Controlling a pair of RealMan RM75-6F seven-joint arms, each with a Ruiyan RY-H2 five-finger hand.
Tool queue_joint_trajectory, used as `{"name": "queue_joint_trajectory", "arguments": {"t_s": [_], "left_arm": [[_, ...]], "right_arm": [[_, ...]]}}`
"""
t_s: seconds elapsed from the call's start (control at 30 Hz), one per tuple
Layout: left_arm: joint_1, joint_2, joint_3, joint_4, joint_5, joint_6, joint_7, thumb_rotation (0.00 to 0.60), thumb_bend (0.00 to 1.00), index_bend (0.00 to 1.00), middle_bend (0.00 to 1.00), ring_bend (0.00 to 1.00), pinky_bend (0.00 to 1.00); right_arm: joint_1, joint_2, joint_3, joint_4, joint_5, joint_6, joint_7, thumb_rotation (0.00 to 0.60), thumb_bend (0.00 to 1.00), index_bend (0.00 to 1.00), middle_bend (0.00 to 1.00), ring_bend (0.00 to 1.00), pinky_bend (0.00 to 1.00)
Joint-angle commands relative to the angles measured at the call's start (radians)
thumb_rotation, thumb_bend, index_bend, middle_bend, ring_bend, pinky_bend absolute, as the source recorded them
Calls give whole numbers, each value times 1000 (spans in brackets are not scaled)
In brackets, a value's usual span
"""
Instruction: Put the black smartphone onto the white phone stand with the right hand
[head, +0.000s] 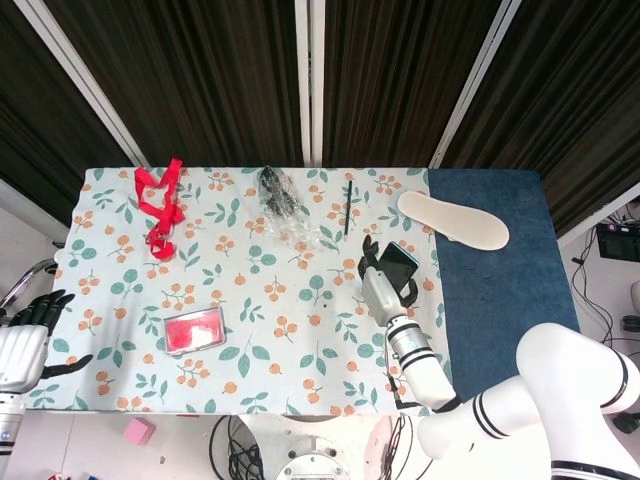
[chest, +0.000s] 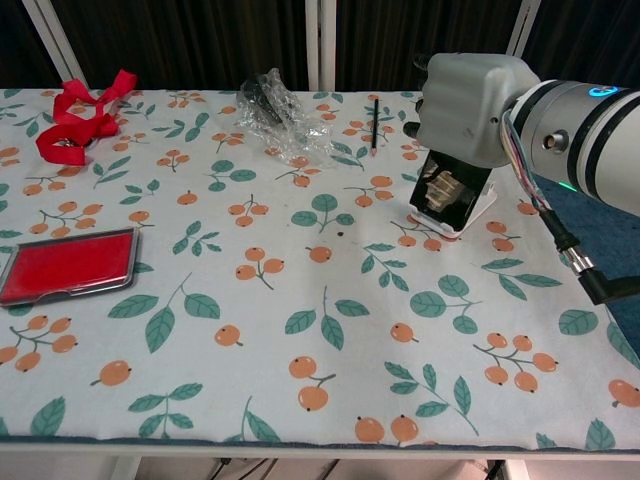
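On the tabletop: one red ribbon, one crumpled plastic bag, one black pen, one red case, one phone on one stand, one insole. Two hands: right hand, left hand.

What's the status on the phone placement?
Right hand over the black smartphone, grip not clear. Phone leaning on the white phone stand. Left hand open, off the table edge. Pen and plastic wrap clear of the stand.
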Motion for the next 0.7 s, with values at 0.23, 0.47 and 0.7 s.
{"name": "queue_joint_trajectory", "arguments": {"t_s": [0.23,0.47,0.7], "left_arm": [[0,-6,2,3,0,-4,0,488,0,132,110,105,248],[0,-3,2,-1,1,-3,2,487,0,132,110,105,248],[3,0,0,-5,-1,2,0,485,0,133,110,105,248]], "right_arm": [[0,13,-10,-11,-6,-10,-9,600,93,0,0,0,0],[-5,43,-14,-34,-63,-17,29,600,62,0,0,0,0],[-95,194,-43,-201,-321,96,248,600,52,0,0,0,0]]}}
